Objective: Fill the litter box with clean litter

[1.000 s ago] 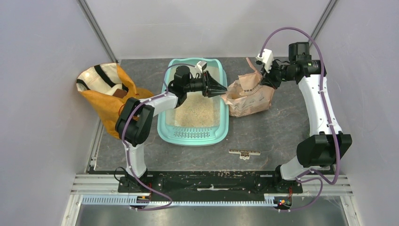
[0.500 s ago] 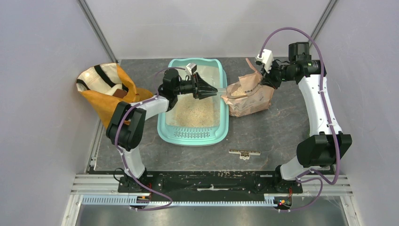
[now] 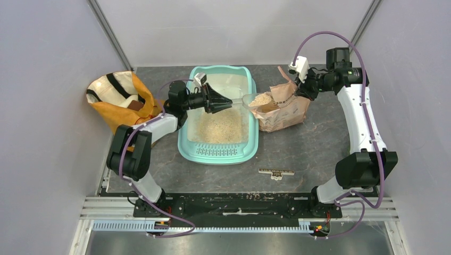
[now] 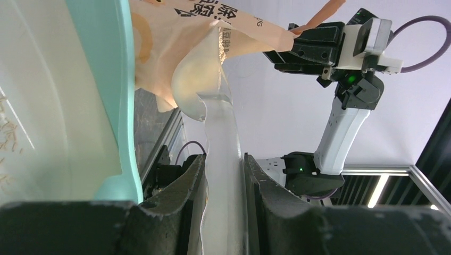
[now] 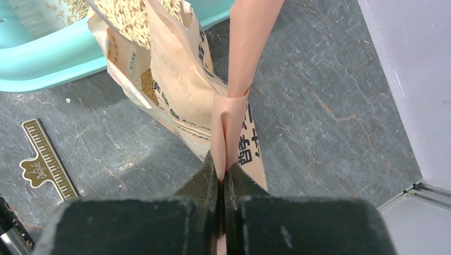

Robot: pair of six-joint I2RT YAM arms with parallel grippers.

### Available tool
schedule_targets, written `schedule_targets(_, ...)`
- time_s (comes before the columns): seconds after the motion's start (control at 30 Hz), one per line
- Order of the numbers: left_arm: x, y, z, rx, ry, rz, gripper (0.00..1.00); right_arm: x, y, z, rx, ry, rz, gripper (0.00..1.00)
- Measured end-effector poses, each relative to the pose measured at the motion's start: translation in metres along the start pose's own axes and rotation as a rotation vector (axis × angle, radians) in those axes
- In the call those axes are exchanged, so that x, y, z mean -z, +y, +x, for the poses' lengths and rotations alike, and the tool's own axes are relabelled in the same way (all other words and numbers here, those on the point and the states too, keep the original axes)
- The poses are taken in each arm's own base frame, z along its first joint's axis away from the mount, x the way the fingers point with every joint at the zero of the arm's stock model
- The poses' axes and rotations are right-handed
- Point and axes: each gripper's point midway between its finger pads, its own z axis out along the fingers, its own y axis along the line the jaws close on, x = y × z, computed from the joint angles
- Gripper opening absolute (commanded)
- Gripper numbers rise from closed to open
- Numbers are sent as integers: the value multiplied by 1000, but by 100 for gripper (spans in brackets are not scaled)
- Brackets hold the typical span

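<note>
Left tool [image 4: 223, 166] clamps a loaded scoop [image 3: 259, 99] at the litter box [image 3: 185, 142] rim. Right tool [image 5: 223, 178] (pinching the bag [image 3: 283, 114] flap) holds it open.

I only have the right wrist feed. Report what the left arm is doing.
Observer: The left gripper is shut on the handle of a clear scoop. The scoop reaches across the litter box toward the paper bag.
Operator: Now report how full the box is.
Observer: A heap of clean litter covers the middle of its floor. The far end shows bare, pale plastic.
</note>
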Motion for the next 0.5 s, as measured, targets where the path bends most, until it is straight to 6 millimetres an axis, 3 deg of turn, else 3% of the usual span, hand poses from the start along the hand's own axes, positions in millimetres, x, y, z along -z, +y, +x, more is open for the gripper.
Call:
schedule_targets(0.23, 34, -5, 2, 11, -59, -11, 2, 0, 0, 0, 10, 1, -1, 0)
schedule_targets(0.5, 90, -24, -5, -37, -163, -61, 2, 1, 1, 0, 21, 4, -5, 0)
